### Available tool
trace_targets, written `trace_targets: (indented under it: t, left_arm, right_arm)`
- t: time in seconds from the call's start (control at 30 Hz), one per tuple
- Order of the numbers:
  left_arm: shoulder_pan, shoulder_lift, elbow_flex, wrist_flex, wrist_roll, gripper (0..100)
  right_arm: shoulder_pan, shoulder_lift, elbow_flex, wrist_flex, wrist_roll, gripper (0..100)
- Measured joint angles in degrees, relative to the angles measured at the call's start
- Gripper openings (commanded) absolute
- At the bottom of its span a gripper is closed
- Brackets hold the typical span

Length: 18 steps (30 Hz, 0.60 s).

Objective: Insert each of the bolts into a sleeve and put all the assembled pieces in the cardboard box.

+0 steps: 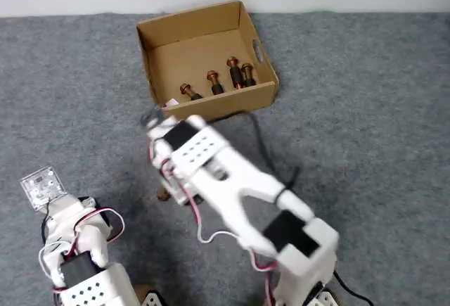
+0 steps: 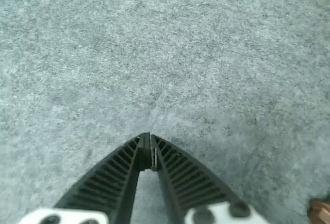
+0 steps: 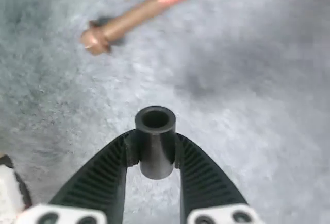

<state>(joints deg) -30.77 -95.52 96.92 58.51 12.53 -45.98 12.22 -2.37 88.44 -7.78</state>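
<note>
Grey felt worktop (image 1: 365,109), brown cardboard box (image 1: 218,106) at twelve o'clock. Right hand (image 3: 153,142) clamps a short black cylindrical sleeve (image 3: 155,154); a long copper bolt (image 3: 139,15) lies loose nearby. Left hand (image 2: 150,141), closed and empty, likely must fetch and insert it.

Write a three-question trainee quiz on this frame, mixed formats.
1. True or false: the right gripper is shut on a black sleeve.
2. How many assembled pieces are in the cardboard box? A) two B) four C) six
3. Fill in: the loose bolt lies on the grey ____.
Key: 1 true; 2 B; 3 carpet.
</note>
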Motion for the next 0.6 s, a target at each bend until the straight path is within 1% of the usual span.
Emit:
trace_targets:
  t: [0.13, 0.23, 0.33, 0.43, 0.6]
  left_arm:
    - [3.1, 0.0, 0.0, 0.0, -0.1, 1]
    - [3.7, 0.0, 0.0, 0.0, -0.1, 1]
    - [4.0, 0.0, 0.0, 0.0, -0.2, 1]
    - [4.0, 0.0, 0.0, 0.0, -1.7, 1]
    - [6.1, 0.1, -1.2, 0.2, -2.5, 1]
  right_arm:
    - [4.6, -7.4, 0.0, 5.4, -4.5, 0.9]
    - [8.1, -13.7, 0.2, 9.0, -8.0, 0.9]
    - [12.7, -20.7, 3.4, 10.1, -9.1, 0.9]
    - [17.8, -29.1, 9.9, 9.3, -9.4, 0.9]
    - [26.9, -46.2, 27.3, 1.6, -9.4, 0.8]
